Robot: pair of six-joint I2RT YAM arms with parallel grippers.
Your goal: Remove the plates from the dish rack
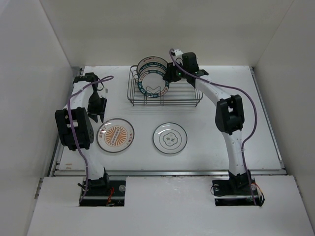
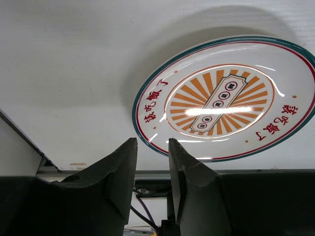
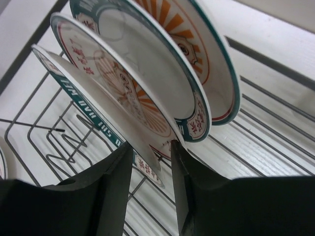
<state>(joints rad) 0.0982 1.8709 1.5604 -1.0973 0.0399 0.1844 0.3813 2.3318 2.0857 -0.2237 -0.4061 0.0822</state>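
Note:
The dish rack (image 1: 192, 102) stands at the back centre and holds four upright plates (image 1: 151, 74). My right gripper (image 1: 170, 76) is at their right side. In the right wrist view its jaws (image 3: 151, 145) are open and straddle the lower rim of the front plate (image 3: 83, 93), which has green lettering; a sunburst plate, a green-banded plate (image 3: 147, 78) and another sunburst plate (image 3: 202, 49) stand behind it. An orange sunburst plate (image 1: 115, 135) and a flower-outline plate (image 1: 170, 137) lie flat on the table. My left gripper (image 1: 97, 113) is open and empty just left of the sunburst plate (image 2: 226, 98).
White walls enclose the table on three sides. A metal rail (image 1: 167, 172) runs along the front edge, and the table's left edge (image 2: 24, 140) is close to my left gripper. The rack's wire floor (image 3: 59, 147) lies under my right fingers.

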